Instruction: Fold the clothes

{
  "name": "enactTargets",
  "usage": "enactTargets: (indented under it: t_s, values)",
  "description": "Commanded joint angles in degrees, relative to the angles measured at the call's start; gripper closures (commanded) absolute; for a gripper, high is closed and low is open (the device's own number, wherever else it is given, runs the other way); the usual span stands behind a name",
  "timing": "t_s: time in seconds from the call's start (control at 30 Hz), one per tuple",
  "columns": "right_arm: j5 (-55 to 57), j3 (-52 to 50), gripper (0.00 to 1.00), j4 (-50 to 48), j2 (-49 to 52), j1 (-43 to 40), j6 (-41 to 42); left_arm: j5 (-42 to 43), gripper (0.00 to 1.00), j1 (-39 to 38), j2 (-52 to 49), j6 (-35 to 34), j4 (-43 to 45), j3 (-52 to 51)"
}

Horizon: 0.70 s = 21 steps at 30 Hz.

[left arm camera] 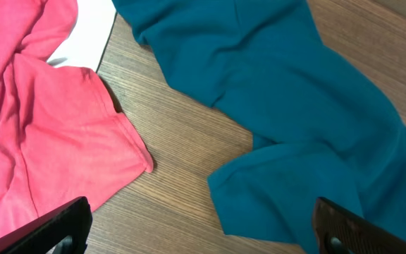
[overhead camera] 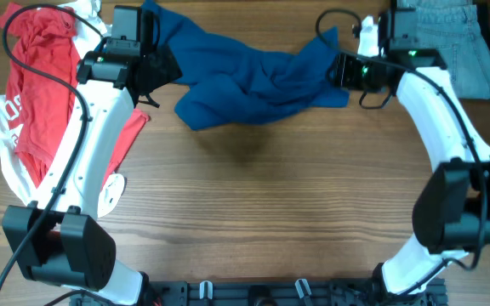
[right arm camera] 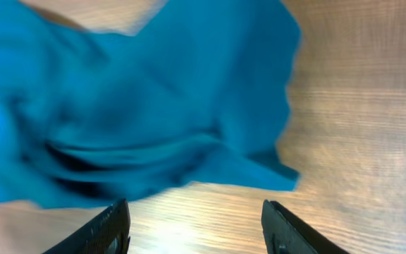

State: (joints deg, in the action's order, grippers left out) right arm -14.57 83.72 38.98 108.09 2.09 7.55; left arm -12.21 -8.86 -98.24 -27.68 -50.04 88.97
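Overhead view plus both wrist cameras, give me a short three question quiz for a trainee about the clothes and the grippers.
1. True or false: the blue shirt lies neatly folded.
2. Which garment lies at the far corner beside the right arm? A: green sweater. B: jeans. C: white towel.
3. Fill in: the right gripper is ____, holding nothing.
Key: 1 false, it lies crumpled; 2 B; 3 open.
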Motion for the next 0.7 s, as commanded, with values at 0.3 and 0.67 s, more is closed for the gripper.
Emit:
enactTargets:
  t_s: [0.3,0.67]
  values:
    - [2.51,-6.6,0.39,-12.81,6.82,-1.68,-14.78,-0.94,0.0,0.42,-0.13,0.48,-0.13,0.28]
    - [-0.09,-8.41,0.53,-18.12,6.88,-1.62,-15.1,-0.94,0.0,0.42,-0.13,0.48,-0.09,0.28]
